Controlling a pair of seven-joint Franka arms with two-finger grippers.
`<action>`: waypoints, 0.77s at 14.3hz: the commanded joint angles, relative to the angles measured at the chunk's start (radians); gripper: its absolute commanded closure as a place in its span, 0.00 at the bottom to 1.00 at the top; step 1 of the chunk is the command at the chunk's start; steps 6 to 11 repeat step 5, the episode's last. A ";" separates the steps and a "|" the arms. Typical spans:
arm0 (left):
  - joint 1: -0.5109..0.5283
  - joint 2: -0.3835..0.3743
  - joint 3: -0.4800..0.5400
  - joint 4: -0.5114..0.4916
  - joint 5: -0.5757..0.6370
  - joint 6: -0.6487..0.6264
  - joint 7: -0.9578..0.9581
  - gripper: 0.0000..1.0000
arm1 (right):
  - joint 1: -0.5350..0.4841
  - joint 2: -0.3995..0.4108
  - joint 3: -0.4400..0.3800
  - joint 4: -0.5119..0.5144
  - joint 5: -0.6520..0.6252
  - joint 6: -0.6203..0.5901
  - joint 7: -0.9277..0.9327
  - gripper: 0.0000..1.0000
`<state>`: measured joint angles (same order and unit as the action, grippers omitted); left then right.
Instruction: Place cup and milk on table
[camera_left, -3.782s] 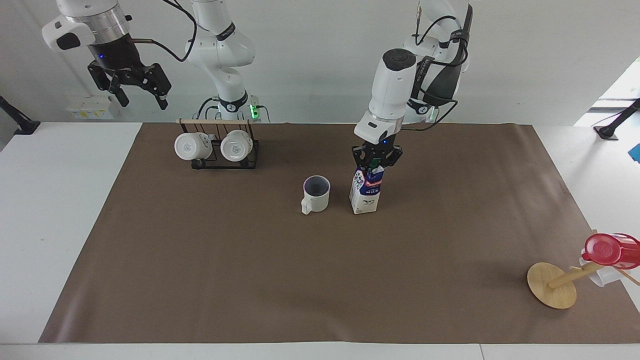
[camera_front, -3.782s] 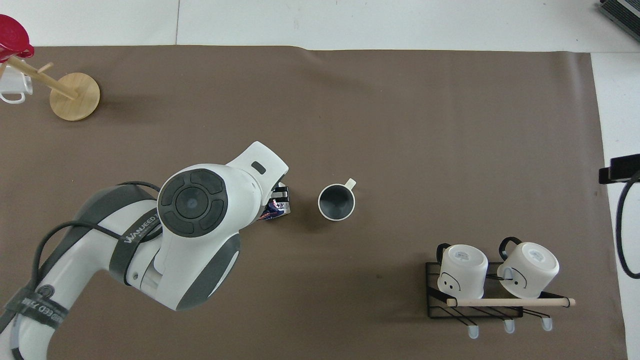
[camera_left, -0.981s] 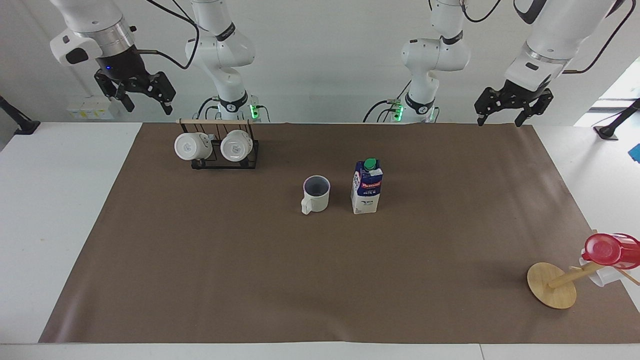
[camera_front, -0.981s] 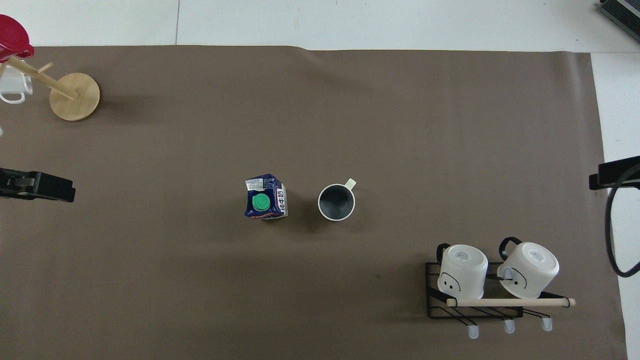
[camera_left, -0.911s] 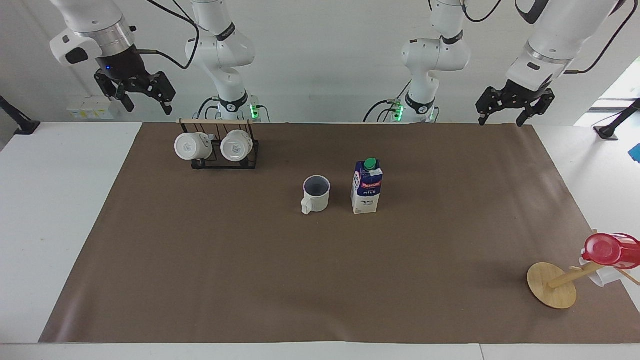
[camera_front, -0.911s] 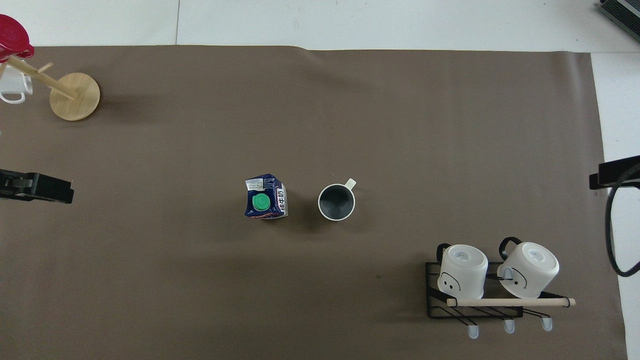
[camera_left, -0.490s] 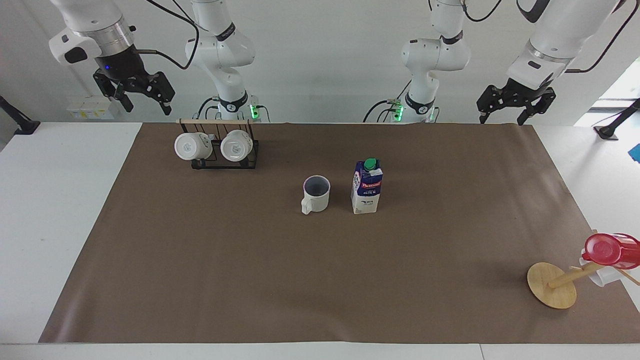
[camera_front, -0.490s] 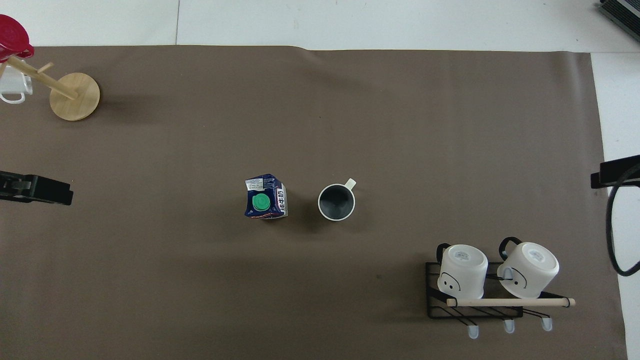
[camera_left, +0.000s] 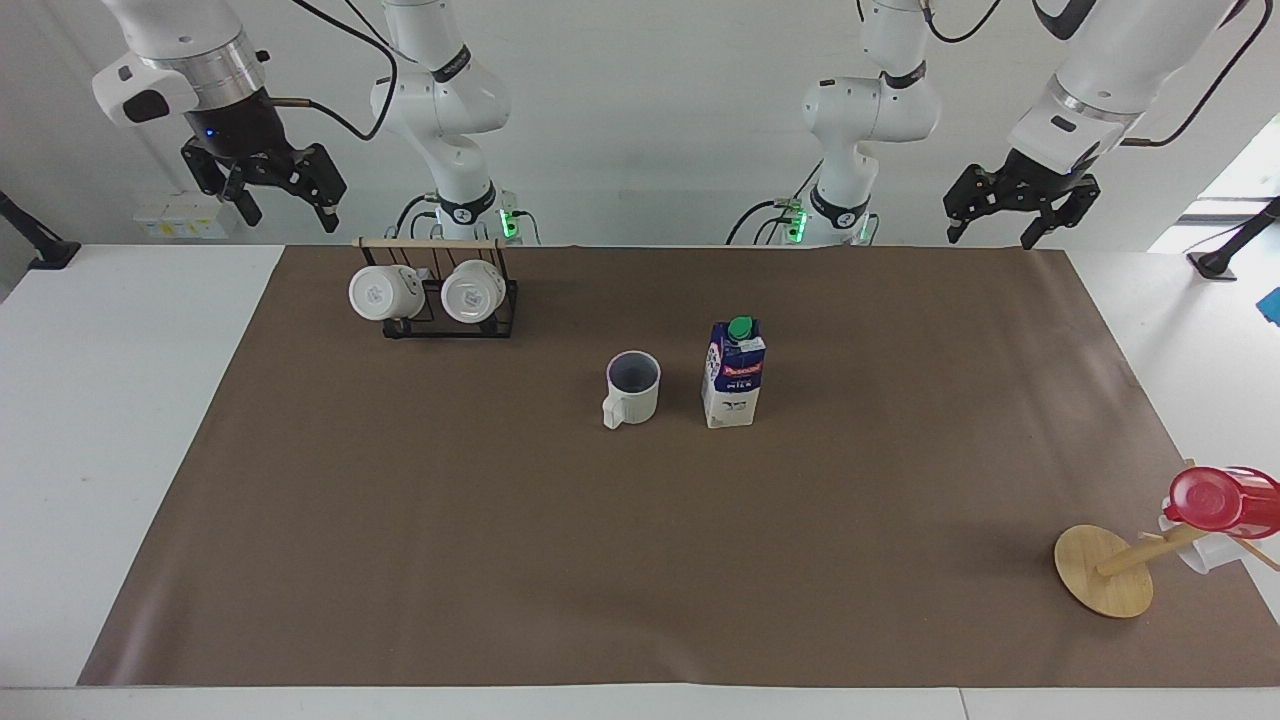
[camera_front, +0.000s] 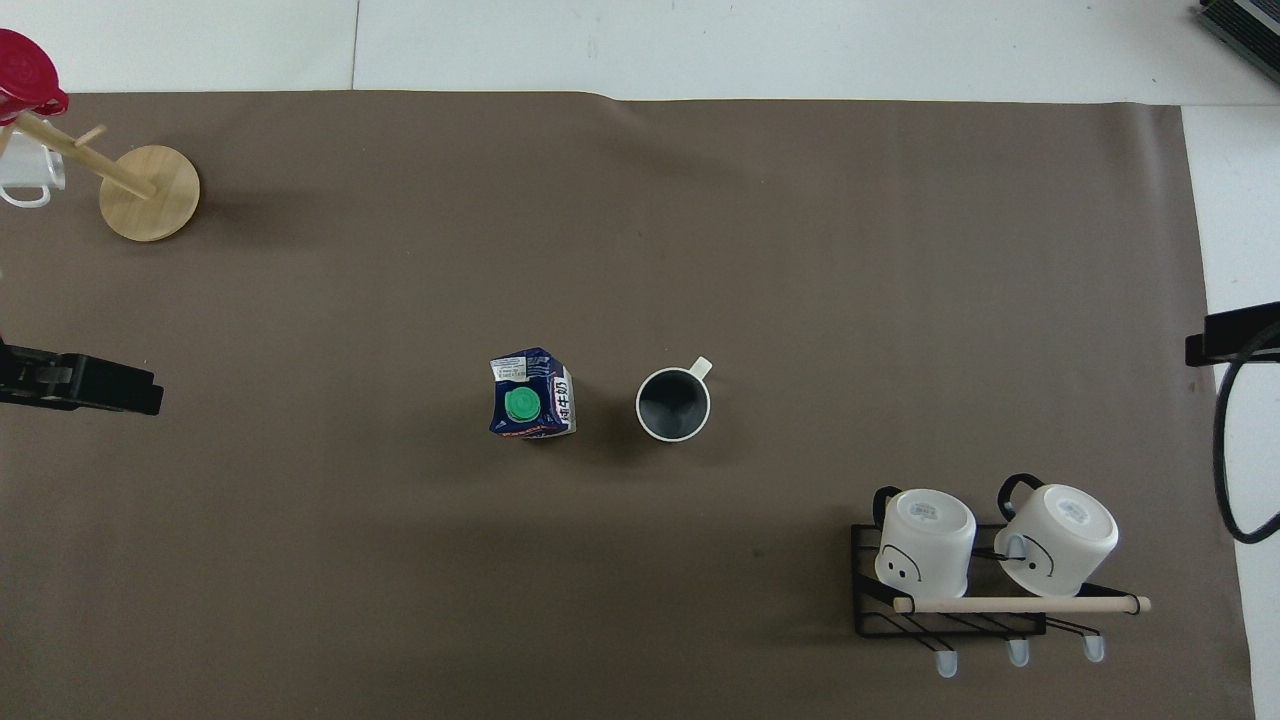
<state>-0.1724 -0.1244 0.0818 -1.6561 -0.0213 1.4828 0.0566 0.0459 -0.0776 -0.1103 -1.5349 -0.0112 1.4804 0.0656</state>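
The cup (camera_left: 633, 388), an off-white mug with a dark grey inside, stands upright on the brown sheet of the table (camera_left: 400, 520) near the middle; it also shows in the overhead view (camera_front: 673, 404). The milk (camera_left: 733, 373), a white and dark blue carton with a green cap, stands upright beside it toward the left arm's end (camera_front: 532, 395). My left gripper (camera_left: 990, 228) is open and empty, raised over the table's edge at the left arm's end. My right gripper (camera_left: 285, 203) is open and empty, raised near the mug rack.
A black wire rack (camera_left: 450, 310) holds two white mugs (camera_front: 925, 540) near the robots at the right arm's end. An upright wooden stand (camera_left: 1105, 570) with a red cup (camera_left: 1215, 500) is far from the robots at the left arm's end.
The left gripper let go of the milk and rose away to the left arm's end of the table, where it shifted slightly. The cup, the milk and the right arm stayed put.
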 joint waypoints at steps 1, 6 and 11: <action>0.013 -0.021 -0.008 -0.013 -0.012 -0.016 0.012 0.00 | -0.009 -0.004 0.001 -0.004 -0.007 0.015 -0.006 0.00; 0.014 -0.021 -0.008 -0.013 -0.012 -0.024 0.011 0.00 | -0.003 -0.004 0.001 -0.011 -0.003 0.024 -0.004 0.00; 0.014 -0.021 -0.008 -0.013 -0.012 -0.024 0.011 0.00 | -0.003 -0.004 0.001 -0.011 -0.003 0.024 -0.004 0.00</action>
